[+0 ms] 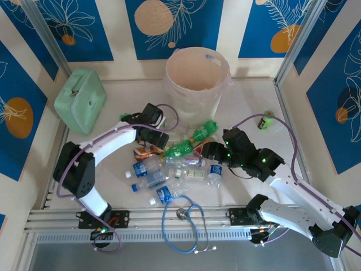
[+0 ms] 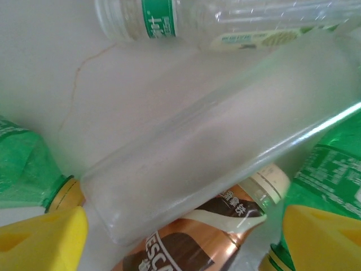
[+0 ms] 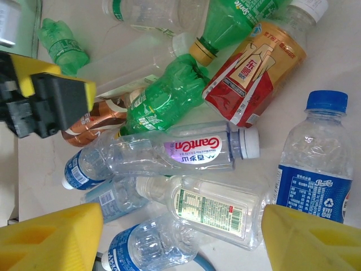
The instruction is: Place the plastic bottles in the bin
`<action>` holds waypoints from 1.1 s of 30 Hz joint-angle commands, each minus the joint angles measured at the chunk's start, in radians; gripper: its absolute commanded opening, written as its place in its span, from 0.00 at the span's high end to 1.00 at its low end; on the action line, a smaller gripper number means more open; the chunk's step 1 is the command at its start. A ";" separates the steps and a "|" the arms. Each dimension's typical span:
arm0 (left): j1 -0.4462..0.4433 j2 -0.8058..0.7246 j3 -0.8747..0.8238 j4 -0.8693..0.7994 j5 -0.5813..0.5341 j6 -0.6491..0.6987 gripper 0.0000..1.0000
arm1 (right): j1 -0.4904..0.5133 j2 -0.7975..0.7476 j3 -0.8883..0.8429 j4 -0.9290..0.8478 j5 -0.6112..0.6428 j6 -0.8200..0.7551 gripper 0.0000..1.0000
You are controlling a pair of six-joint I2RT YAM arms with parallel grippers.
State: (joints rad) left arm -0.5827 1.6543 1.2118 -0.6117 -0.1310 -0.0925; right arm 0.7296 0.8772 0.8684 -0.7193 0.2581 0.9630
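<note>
Three other things: a mint-green case (image 1: 80,100) at the far left of the worktop (image 1: 254,93), a small green cylinder (image 1: 265,120) at the far right, and a blue stethoscope (image 1: 181,213) at the near edge, its tubing just beside the nearest blue-labelled bottle.
In the way: the left arm bends round the heap's left side, its purple cable looping close to the bin (image 1: 194,101); the right arm's wrist sits at the heap's right edge.
Heap: the plastic bottles (image 1: 175,164) lie flat on the worktop between the two arms, on the near side of the bin, many overlapping; two green ones lie closest to its base.
Bottle looks: a crumpled green Sprite bottle (image 3: 163,101), a red-and-gold-labelled bottle (image 3: 256,68), a clear Ganten bottle (image 3: 180,152) with a white cap, a Pepsi water bottle (image 3: 313,164) with blue cap and label, and a clear bottle with a green-printed label (image 3: 211,212).
Bin looks: cream-white, round, tapered, upright at far centre, a pale liner over its rim.
Left: the left fingers (image 2: 39,240) are yellow, spread wide and low over the heap; a frosted bottle (image 2: 214,141) slants between them, over a brown Nescafé bottle (image 2: 186,243); they clamp nothing.
Right: the right fingers (image 3: 51,237) are yellow, wide apart above the bottle with the green-printed label, holding nothing.
</note>
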 commanded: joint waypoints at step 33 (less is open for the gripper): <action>0.014 0.075 -0.005 0.215 0.031 0.308 0.00 | 0.007 0.004 0.007 -0.002 -0.013 0.033 0.22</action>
State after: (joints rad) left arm -0.5781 1.7763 1.2274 -0.4541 -0.1413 0.1696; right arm 0.7330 0.8772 0.8680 -0.7254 0.2584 0.9852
